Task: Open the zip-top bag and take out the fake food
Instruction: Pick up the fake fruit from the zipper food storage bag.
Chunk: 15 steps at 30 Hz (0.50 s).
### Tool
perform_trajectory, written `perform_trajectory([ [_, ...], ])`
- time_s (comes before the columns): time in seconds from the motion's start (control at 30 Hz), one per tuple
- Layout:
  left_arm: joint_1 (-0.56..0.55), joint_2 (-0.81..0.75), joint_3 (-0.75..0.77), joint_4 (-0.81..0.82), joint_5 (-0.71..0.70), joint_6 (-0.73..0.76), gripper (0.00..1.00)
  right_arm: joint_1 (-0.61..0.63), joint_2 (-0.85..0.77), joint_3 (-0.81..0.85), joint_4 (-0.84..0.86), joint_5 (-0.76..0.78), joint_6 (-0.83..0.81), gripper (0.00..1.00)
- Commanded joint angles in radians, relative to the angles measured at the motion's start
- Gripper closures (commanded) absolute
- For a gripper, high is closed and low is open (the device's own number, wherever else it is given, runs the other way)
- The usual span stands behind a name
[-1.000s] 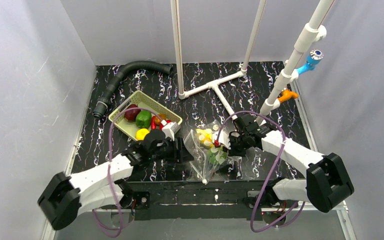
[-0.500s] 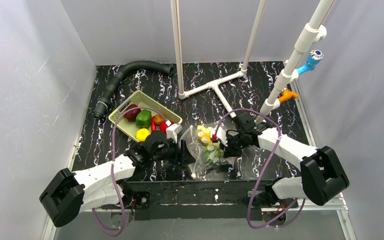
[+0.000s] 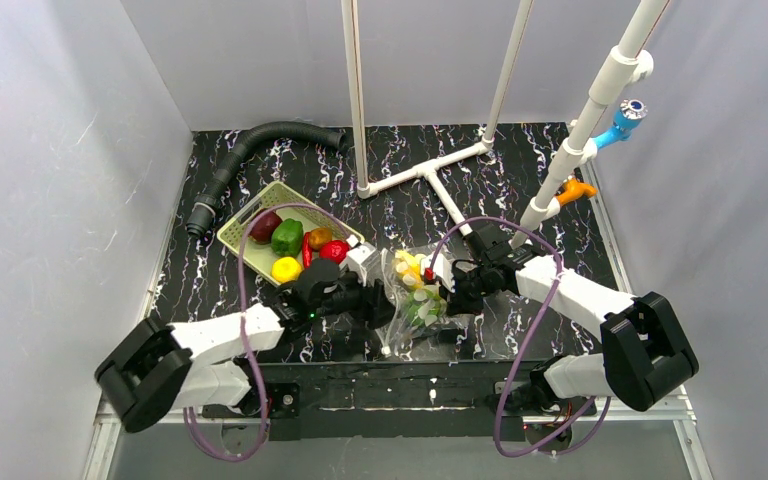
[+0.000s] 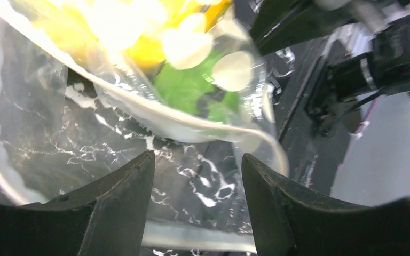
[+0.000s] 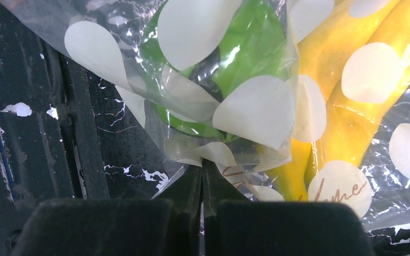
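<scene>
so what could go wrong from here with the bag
The right gripper is shut on only a thin fold of the zip-top bag at its tips; a pull could slip it free.
The left gripper is open at the bag's edge; it may close on both layers, so pulling would not open it.
The banana and green piece lie by the pinch and could tumble out.

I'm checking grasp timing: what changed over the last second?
The right gripper slid left and shut its fingers on the zip-top bag, tugging it slightly left. The left gripper advanced right to the bag's edge, fingers open. The basket and the fake food in it stayed put.
</scene>
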Motion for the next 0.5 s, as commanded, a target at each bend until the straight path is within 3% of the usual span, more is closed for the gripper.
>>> perform_trajectory([
  [0.0, -0.005, 0.142, 0.054, -0.012, 0.039, 0.056, 0.39, 0.004, -0.001, 0.037, 0.016, -0.030, 0.008, 0.99],
  [0.2, -0.016, 0.221, 0.052, 0.084, 0.028, 0.059, 0.24, 0.004, 0.006, 0.036, 0.023, -0.034, 0.016, 0.99],
  [0.47, -0.054, 0.334, 0.059, 0.279, 0.094, 0.094, 0.14, 0.006, 0.019, 0.044, 0.027, -0.053, 0.027, 0.99],
])
